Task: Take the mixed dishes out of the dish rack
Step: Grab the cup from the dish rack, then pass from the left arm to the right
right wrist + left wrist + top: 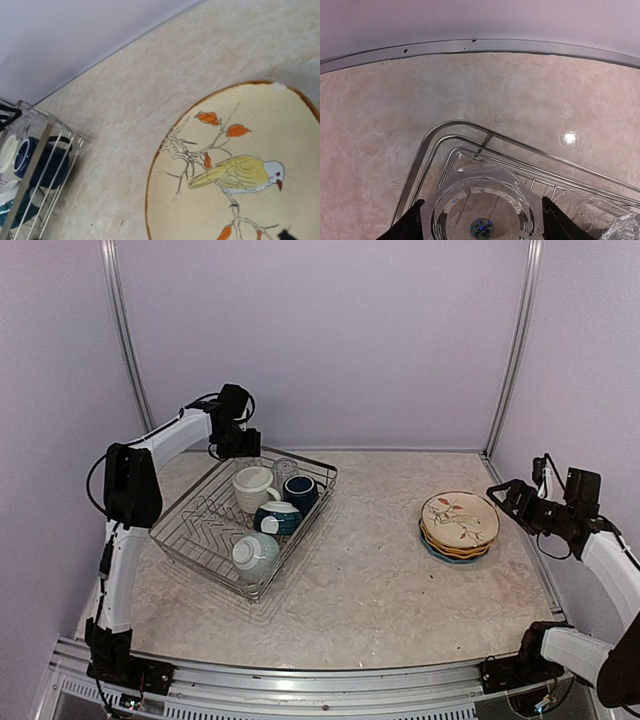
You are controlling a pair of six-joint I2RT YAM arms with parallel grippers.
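- Judging from the present layout, the task is rated as partly done. A stack of plates is set down near the right edge of the table. The cream bird-patterned plate is on top, and yellow and blue rims are seen beneath it.
- The dish rack is located toward the left edge, nearer the far-left corner. Its plate prongs are seen bare.
- Five items are yet to be unloaded from the rack:
  - the cream mug
  - the navy mug
  - the clear glass tumbler, at the rack's far corner
  - one teal bowl, mid-rack
  - a pale bowl, toward the near edge
- The left gripper is positioned over the far corner of the rack. Its fingers are seen flanking the tumbler, one at each side of the rim.
- The glass is most likely clamped, though the fingertips are cut off by the bottom of the left wrist view.
- The right gripper is held just beside the plate stack at the right edge. Its fingers appear parted, and nothing is seen between them.
- The plates under the top one cannot be counted with certainty, since only their rims are exposed.
- The tumbler is hard to make out from above, as it is clear glass against the wire.
- The right fingers are almost entirely outside their own wrist view.
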